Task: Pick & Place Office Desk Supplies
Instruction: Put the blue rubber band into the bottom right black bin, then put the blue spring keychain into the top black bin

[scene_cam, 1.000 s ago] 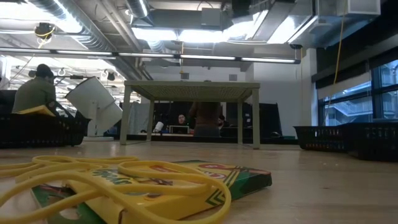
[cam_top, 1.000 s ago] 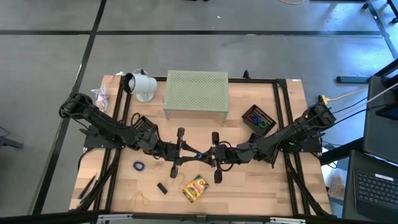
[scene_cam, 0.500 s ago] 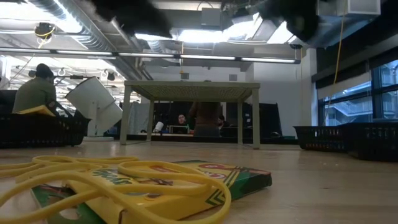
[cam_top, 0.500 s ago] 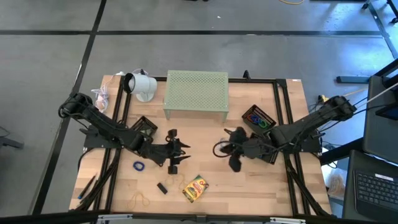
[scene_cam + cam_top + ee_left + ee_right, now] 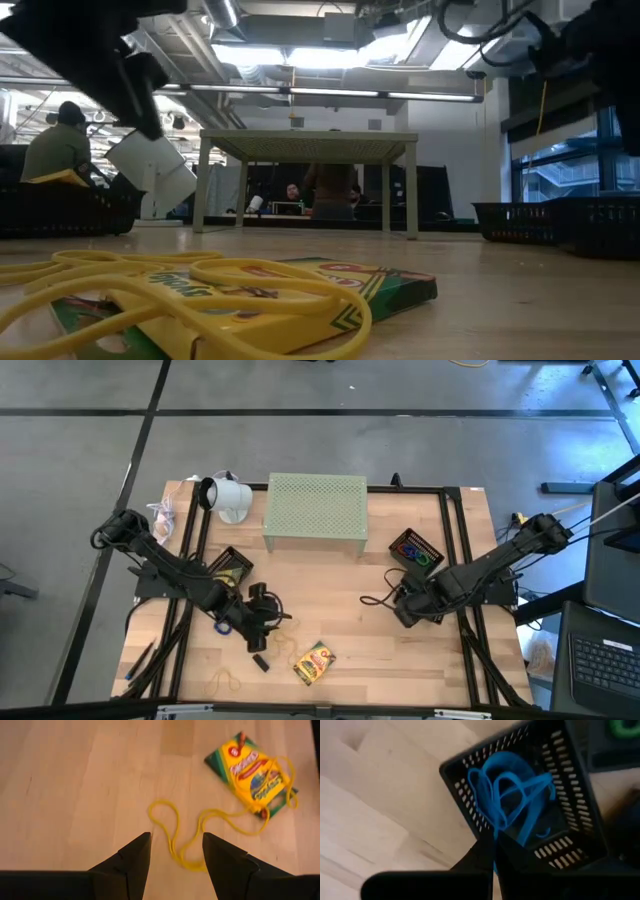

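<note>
Yellow rubber band point(image 5: 215, 820) lies looped on the wooden counter point(image 5: 75, 780), one end draped over the crayon box point(image 5: 251, 772), the other curling toward my left jaws point(image 5: 173, 862). Those jaws stand parted above the band, grasping nothing; bare wood shows between the two dark fingers point(image 5: 132, 862). From above, the left jaws point(image 5: 262, 612) sit over the front-left part of the counter, with the crayon box point(image 5: 314, 662) near them toward the front edge and a small black piece point(image 5: 260, 662) just beside it. A blue ring point(image 5: 222, 627) lies close to the left arm, partly covered by it. A tan rubber band point(image 5: 225, 681) rests apart, near the front-left corner.

My right jaws point(image 5: 494, 851) are clenched tight, and a blue band point(image 5: 507, 795) runs from the black mesh tray point(image 5: 470, 815) down to their tips; whether it is pinched or merely passes behind them I cannot tell. From above, the right jaws point(image 5: 403, 612) are on the counter's right side, near a second mesh tray point(image 5: 400, 542) holding coloured rings too small to sort by kind. A third mesh tray point(image 5: 232, 563) on the left is half hidden under the left arm.

At counter height, the yellow band point(image 5: 200, 290) and crayon box point(image 5: 390, 285) fill the foreground, cut off at the frame's lower edge. A pale green perforated stand point(image 5: 315, 510) occupies the back centre.
</note>
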Tool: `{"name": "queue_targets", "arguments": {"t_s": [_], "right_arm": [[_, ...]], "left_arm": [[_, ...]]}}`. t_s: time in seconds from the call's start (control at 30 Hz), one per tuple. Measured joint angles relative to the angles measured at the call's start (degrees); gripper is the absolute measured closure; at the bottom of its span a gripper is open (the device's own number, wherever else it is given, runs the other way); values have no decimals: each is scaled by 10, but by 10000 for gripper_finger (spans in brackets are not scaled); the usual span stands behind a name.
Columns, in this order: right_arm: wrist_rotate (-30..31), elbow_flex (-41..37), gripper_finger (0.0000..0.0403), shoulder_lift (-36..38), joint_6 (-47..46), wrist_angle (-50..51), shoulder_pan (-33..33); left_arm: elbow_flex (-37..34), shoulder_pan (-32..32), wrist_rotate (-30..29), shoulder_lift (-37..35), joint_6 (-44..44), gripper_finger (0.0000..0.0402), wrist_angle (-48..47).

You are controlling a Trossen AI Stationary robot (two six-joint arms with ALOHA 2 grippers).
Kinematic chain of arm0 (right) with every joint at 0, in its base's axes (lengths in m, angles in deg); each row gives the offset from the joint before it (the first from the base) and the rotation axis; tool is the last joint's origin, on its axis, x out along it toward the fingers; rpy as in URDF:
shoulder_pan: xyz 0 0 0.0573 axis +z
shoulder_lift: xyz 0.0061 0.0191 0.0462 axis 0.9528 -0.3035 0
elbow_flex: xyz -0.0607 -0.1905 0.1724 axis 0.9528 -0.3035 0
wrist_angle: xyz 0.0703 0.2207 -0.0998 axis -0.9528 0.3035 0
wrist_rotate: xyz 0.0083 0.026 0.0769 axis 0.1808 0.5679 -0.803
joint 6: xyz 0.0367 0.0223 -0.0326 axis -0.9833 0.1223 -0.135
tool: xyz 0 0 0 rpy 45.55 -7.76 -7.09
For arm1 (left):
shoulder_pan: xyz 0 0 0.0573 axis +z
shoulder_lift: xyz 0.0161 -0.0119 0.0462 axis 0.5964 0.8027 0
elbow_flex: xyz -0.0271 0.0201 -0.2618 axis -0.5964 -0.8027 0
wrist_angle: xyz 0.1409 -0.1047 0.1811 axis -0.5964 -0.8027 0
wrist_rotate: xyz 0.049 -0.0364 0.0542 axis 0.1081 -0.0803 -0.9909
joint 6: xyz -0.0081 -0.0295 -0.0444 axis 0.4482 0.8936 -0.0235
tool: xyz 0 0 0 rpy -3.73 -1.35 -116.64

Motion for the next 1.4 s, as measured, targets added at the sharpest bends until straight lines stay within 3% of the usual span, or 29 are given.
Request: {"name": "queue_targets", "arguments": {"t_s": [0.23, 0.53, 0.73, 1.0, 1.4], "right_arm": [[-16, -18, 353, 0, 4, 1, 0], [-16, -18, 247, 0, 4, 4, 0], [-14, -18, 193, 0, 4, 2, 0], [-14, -18, 180, 0, 4, -6, 0], [-14, -18, 188, 0, 5, -8, 0]], "left_arm": [[0, -20, 12, 0, 77, 226, -60], [0, -53, 146, 0, 119, 226, -124], [0, -88, 143, 0, 145, 226, -187], [-19, -133, 125, 0, 258, 226, -233], [-115, -166, 151, 0, 349, 226, -161]]}}
